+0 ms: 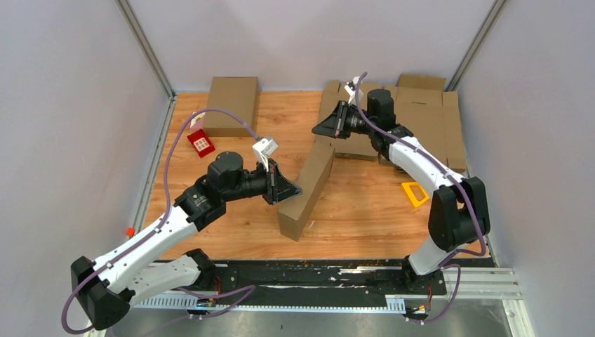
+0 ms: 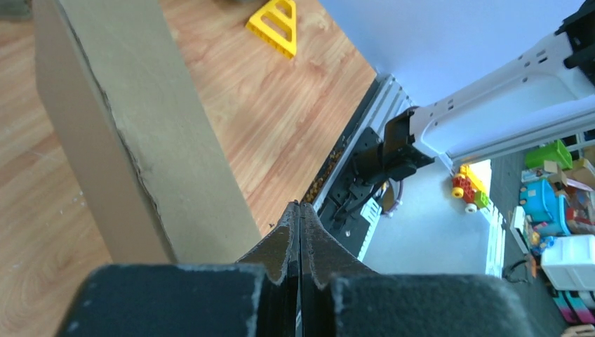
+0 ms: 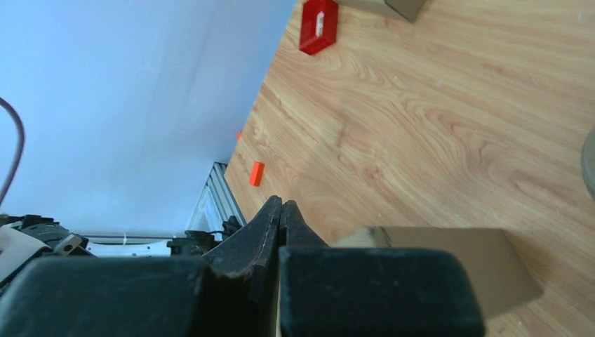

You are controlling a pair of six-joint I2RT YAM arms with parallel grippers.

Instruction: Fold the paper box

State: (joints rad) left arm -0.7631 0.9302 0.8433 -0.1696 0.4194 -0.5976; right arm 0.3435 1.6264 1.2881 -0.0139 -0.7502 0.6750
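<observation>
Bright, even light falls from above on my table (image 1: 365, 203), leaving only soft, short shadows there, and the overhead view is sharp, while my fingers (image 2: 277, 256) blur along the bottom of both wrist views and the wall (image 3: 140, 84) washes out pale.

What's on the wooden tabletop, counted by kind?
Formed brown cardboard boxes: 2
Flat brown cardboard pile: 1
Red house-shaped block: 1
Yellow triangular plastic frame: 1
Small orange block: 1
Pink-and-white piece: 1
Total: 7
</observation>
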